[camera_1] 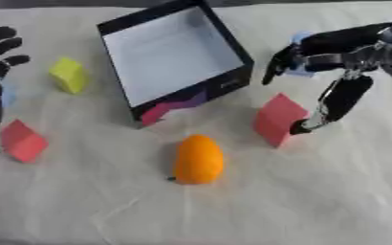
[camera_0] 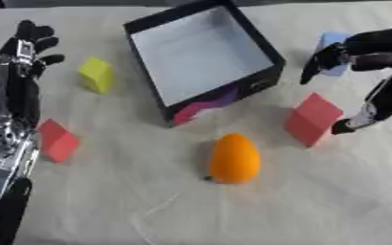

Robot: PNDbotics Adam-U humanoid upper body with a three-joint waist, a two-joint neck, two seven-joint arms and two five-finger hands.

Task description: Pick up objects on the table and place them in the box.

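Black box (camera_0: pixel 266 76) with white inside; yellow block (camera_0: pixel 96 74), two red blocks (camera_0: pixel 313 118) (camera_0: pixel 57 140), orange fruit (camera_0: pixel 234 159), pale blue block (camera_0: pixel 331 43) at upper right.

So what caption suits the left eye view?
Right hand open beside a red block; empty box, orange waiting.

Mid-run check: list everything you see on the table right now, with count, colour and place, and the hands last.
box: 1, black outside, pale inside, open, nothing visible in it, far centre
yellow block: 1, yellow, left of the box
red block: 1, red, near left, beside the left arm
red block by the right hand: 1, red, right of centre
orange fruit: 1, orange, near centre
blue object: 1, pale blue, far right, partly hidden behind the right hand
table: 1, off-white cloth
left hand: black, open, left edge
right hand: black, open, beside the right red block
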